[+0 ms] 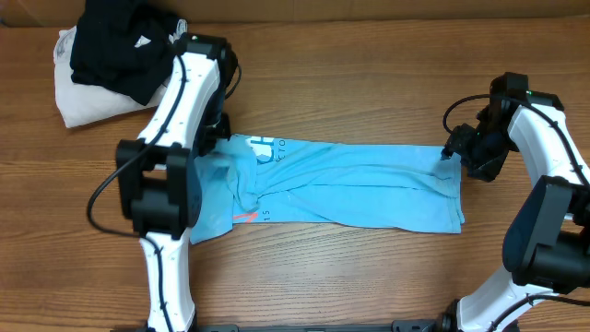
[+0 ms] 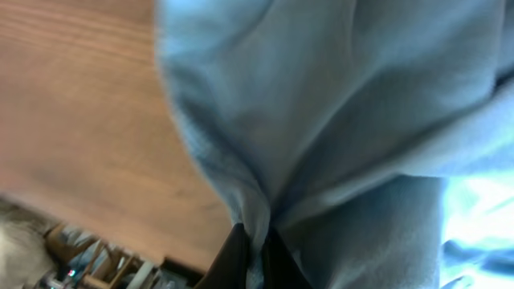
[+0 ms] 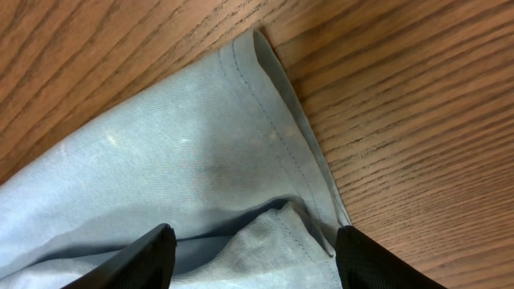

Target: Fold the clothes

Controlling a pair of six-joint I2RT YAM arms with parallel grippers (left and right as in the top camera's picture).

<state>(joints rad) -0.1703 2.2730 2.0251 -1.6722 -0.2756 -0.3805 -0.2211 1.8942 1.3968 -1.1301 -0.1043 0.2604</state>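
The sky-blue T-shirt (image 1: pixel 350 184) lies across the middle of the wooden table, folded into a long band, with printed text near its left end. My left gripper (image 2: pixel 255 255) is shut on a pinch of the shirt's left part (image 2: pixel 337 120), and in the overhead view it sits at the shirt's upper left corner (image 1: pixel 214 138). My right gripper (image 3: pixel 253 261) is open over the shirt's right hem corner (image 3: pixel 201 144), fingers spread either side of a fold. In the overhead view it is at the shirt's upper right corner (image 1: pixel 452 152).
A black garment (image 1: pixel 124 46) lies on a cream-white garment (image 1: pixel 78 97) at the back left of the table. Bare wood (image 1: pixel 369 83) lies behind the shirt and more (image 1: pixel 350 277) in front of it.
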